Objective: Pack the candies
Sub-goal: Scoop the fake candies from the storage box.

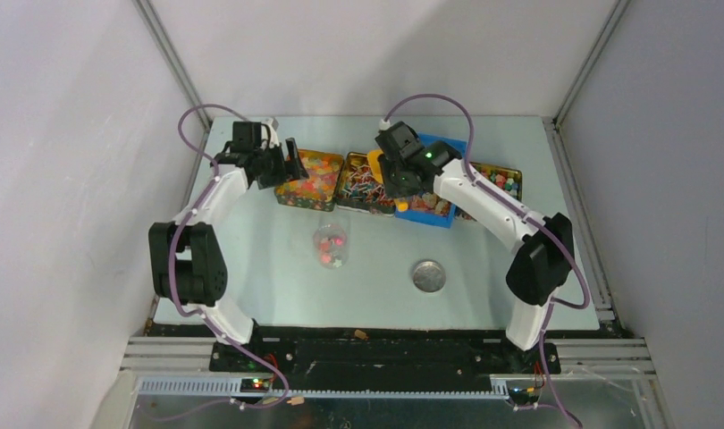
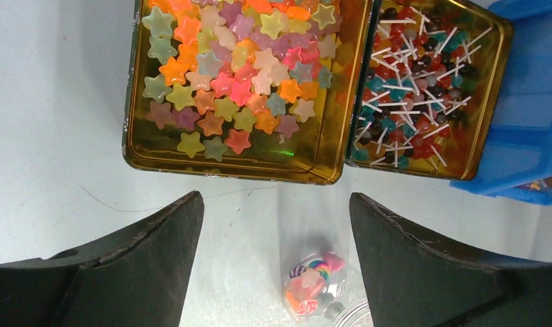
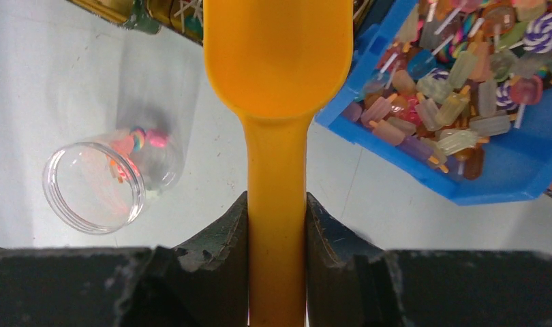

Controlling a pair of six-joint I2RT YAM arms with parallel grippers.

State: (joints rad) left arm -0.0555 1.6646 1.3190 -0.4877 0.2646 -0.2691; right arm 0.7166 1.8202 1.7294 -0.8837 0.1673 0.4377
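Candies fill a row of bins at the back: star gummies in a gold tin (image 2: 232, 75), white-stick lollipops in a second tin (image 2: 423, 88), popsicle-shaped sweets in a blue bin (image 3: 464, 102). A clear jar (image 1: 330, 244) stands mid-table with a few candies (image 2: 314, 283) at its bottom; it also shows in the right wrist view (image 3: 110, 184). My left gripper (image 2: 277, 238) is open and empty, above the left edge of the star tin. My right gripper (image 3: 277, 218) is shut on the handle of the orange scoop (image 3: 277, 61), whose empty bowl sits over the right part of the lollipop tin.
A round silver lid (image 1: 428, 275) lies on the table right of the jar. A fourth gold tin (image 1: 501, 183) of candies stands at the far right of the row. White walls close in the table on three sides.
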